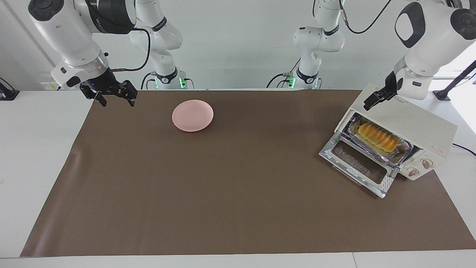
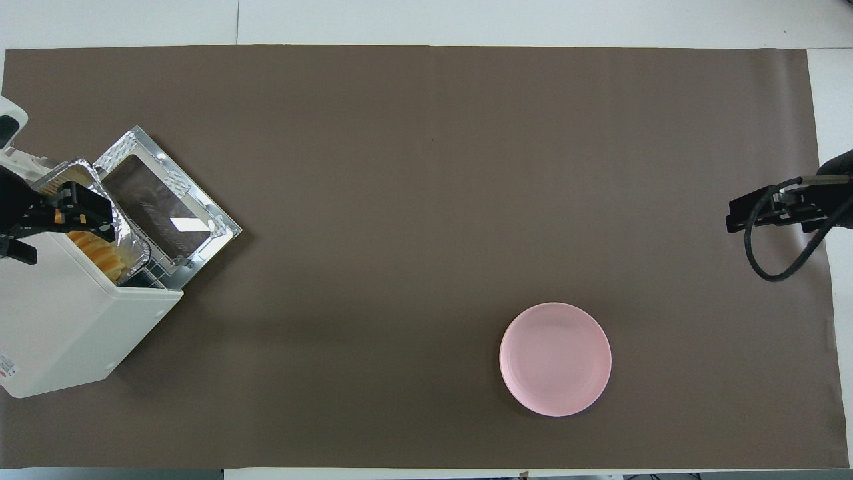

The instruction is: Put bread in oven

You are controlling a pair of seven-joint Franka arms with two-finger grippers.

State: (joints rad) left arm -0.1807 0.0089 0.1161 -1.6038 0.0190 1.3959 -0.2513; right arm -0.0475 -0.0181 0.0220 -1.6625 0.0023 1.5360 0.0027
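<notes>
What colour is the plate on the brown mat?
The plate is plain pale pink with no pattern; the overhead view shows it best.

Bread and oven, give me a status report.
Bread on foil tray in open oven. Left gripper over oven. Right gripper open, waiting. Nothing in the way.

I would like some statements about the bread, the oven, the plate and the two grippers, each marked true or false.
1. The ridged yellow-orange bread lies in a crinkled silver foil tray at the mouth of the cream-white toaster oven. True.
2. The oven's glass door is closed. False: it hangs open, dropped down.
3. The round pink plate carries the bread. False: it is bare.
4. The left gripper is over the oven. True.
5. The right gripper holds the plate. False: it hangs apart from it, at the right arm's end of the table.
</notes>
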